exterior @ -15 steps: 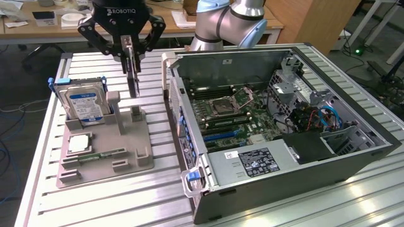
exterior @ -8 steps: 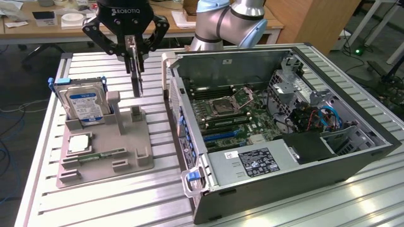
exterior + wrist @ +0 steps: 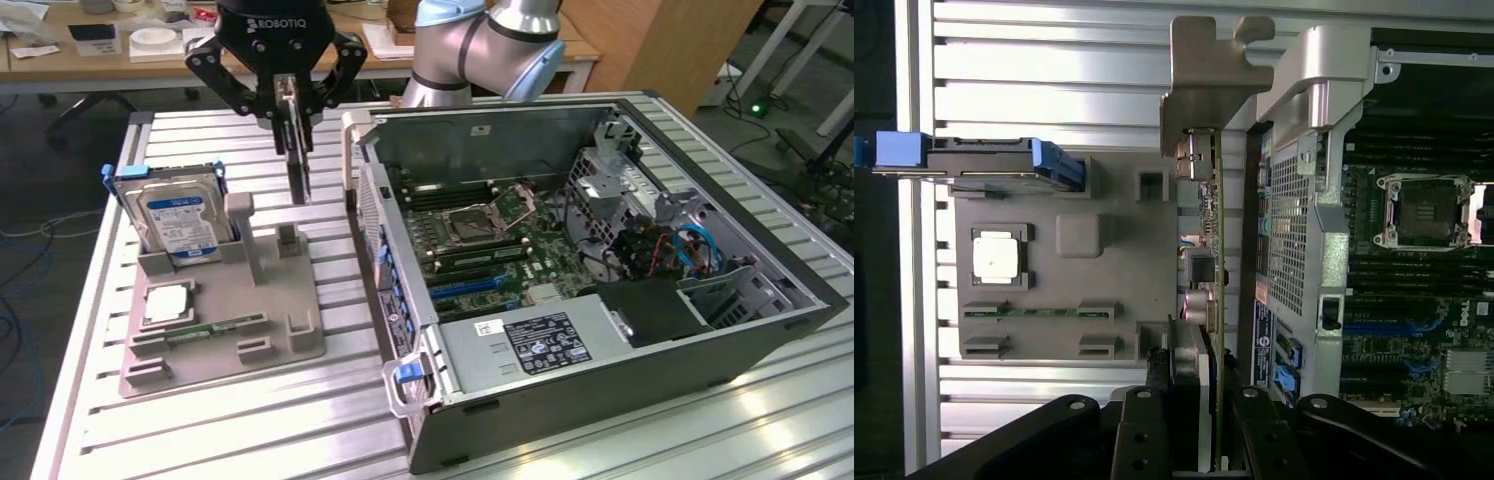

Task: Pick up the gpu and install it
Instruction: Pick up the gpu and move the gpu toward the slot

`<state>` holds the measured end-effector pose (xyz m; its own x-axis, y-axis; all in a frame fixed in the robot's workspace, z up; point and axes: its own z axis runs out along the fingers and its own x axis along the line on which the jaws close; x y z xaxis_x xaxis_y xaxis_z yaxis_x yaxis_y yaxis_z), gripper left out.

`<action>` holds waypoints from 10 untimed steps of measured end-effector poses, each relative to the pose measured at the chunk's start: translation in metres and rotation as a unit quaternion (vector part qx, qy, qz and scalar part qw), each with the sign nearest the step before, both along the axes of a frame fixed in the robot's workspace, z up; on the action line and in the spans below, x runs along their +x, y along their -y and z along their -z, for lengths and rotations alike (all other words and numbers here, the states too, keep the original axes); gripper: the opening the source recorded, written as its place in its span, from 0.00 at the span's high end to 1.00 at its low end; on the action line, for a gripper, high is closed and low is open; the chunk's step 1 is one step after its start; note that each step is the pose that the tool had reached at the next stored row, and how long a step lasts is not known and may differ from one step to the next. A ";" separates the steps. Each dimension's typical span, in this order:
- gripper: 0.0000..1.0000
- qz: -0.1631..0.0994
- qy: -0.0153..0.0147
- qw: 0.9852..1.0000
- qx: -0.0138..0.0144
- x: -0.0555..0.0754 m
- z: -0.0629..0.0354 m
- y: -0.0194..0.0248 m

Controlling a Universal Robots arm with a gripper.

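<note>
1. Slatted aluminium table (image 3: 200,430) carries everything.
2. Open computer case (image 3: 641,390) lies on its side on the exterior view's right, with the motherboard (image 3: 487,245) exposed and facing up.
3. Grey parts fixture (image 3: 214,360) sits on the table just beside the case, on the exterior view's left.
4. Arm (image 3: 487,45) comes in from behind the case. We see the gripper (image 3: 295,108) above the fixture's rear edge, close to the case's near wall.
5. Hard drive (image 3: 180,222) with a blue label stands upright in its fixture cradle, well apart from the gripper.
6. The gpu (image 3: 298,165) is in the air, pinched by its upper long edge between the fingers (image 3: 278,100), which are closed on the card from both flat faces.
7. Its long axis is about level, running front to back, and its faces are upright, thin edge toward the exterior camera.
8. In the wrist view the silver bracket (image 3: 1206,85) is at the end away from the gripper, so we read it as bracket to the back.
9. The card's lower edge looks clear of the fixture post (image 3: 287,240) under it, and it sits between the fixture and the case wall, not inside the case.
10. Processor (image 3: 167,303) lies flat in its fixture pocket.
11. Memory stick (image 3: 220,326) stands on its long edge in its holders near the fixture's front.
</note>
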<state>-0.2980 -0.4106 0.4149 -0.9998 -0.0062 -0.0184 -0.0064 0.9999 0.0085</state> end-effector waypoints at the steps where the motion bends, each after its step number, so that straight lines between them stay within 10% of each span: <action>1: 0.72 0.000 0.000 1.000 0.000 0.001 0.0000 0.0000; 10: 0.72 0.000 0.000 1.000 0.000 0.009 0.0000 0.0000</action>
